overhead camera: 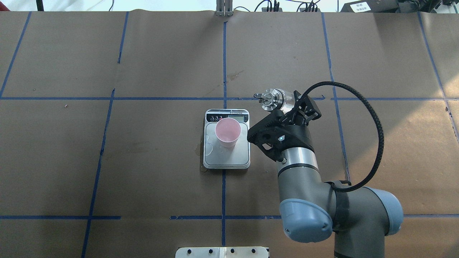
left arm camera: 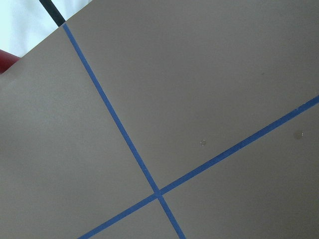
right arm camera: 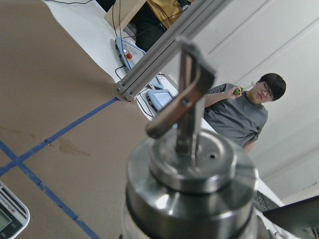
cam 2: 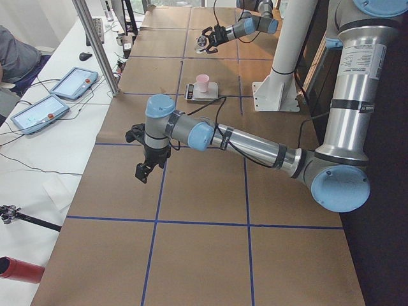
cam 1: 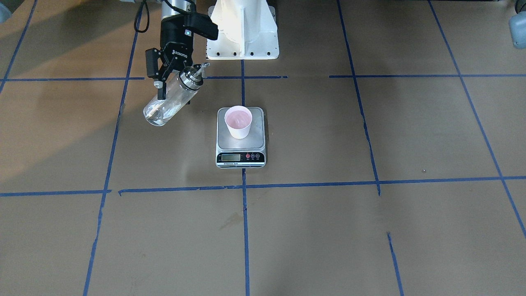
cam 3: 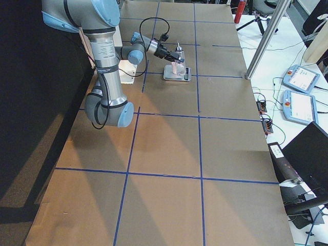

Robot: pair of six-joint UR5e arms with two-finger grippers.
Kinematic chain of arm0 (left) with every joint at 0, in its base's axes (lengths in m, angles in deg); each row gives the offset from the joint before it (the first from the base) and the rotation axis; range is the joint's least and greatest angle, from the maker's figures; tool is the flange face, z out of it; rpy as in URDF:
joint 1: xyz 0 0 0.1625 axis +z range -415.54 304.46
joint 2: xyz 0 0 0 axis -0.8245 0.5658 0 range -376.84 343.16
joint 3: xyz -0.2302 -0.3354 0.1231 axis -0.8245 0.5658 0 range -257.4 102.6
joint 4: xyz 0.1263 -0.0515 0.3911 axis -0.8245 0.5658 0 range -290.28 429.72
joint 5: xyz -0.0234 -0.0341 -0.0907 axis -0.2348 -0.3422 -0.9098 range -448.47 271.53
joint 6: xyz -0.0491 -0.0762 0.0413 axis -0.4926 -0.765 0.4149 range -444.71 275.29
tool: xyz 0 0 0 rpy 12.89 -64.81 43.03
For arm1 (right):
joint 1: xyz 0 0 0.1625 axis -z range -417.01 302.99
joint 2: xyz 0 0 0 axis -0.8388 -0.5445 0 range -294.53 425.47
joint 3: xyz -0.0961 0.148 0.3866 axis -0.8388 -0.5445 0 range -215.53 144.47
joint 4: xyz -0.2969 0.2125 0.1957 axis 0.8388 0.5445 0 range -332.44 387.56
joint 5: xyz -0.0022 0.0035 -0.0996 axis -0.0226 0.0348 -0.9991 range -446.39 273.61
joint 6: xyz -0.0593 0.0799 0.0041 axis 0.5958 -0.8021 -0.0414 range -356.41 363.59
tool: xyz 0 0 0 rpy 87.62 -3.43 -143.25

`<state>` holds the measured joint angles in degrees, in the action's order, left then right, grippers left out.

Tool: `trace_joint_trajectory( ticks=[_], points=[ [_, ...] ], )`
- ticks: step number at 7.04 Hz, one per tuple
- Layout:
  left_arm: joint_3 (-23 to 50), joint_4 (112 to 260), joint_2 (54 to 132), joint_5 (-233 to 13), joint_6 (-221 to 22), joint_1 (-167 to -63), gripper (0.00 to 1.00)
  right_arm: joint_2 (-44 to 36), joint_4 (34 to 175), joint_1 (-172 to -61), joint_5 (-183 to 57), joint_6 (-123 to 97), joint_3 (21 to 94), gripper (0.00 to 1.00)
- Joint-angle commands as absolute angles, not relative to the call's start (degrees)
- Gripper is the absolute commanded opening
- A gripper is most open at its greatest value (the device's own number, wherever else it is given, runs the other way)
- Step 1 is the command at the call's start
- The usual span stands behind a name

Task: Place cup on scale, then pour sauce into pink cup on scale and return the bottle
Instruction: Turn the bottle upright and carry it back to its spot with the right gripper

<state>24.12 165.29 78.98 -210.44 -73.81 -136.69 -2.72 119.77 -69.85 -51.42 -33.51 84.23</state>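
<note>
1. While the cup [cam 1: 238, 121] stands upright near the middle of the scale [cam 1: 257, 133], on its steel platform, both arms are apart from it.
2. Just off the scale's edge on the robot's right side, the right gripper [cam 1: 171, 88] has its fingers clamped around the bottle [cam 1: 163, 110] and holds it clear of the table [cam 1: 370, 230].
3. That bottle hangs tilted, metal cap uppermost, with its thin spout turned toward the scale, beside the cup and apart from it.
4. Well away from the scale, toward the robot's left end, the left gripper [cam 2: 143, 172] hovers high over the table. Its fingers are spread wide open.
</note>
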Motion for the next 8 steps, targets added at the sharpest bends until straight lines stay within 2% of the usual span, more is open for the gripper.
trace_joint_trajectory(
  ticks=[1, 3, 4, 6, 8],
  points=[
    [24.2, 165.3, 79.2, -210.5, -74.0, -136.8, 1.00, -2.4, 119.7, -78.6, -36.1, -44.4, 86.3, 0.00],
    [24.3, 165.3, 79.4, -210.4, -74.0, -136.9, 1.00, -5.0, 119.6, -83.3, -28.6, -53.1, 86.2, 0.00],
    [25.0, 165.3, 79.4, -210.4, -74.0, -136.9, 1.00, -9.5, 112.1, -83.0, -28.6, -58.8, 84.5, 0.00],
    [25.3, 165.3, 79.5, -210.3, -74.1, -136.8, 1.00, -19.3, 85.4, -83.0, -28.6, -59.0, 76.4, 0.00],
    [25.5, 165.2, 79.4, -210.4, -74.1, -136.9, 1.00, -23.2, 81.3, -83.1, -30.0, -59.1, 75.4, 0.00]
  ],
)
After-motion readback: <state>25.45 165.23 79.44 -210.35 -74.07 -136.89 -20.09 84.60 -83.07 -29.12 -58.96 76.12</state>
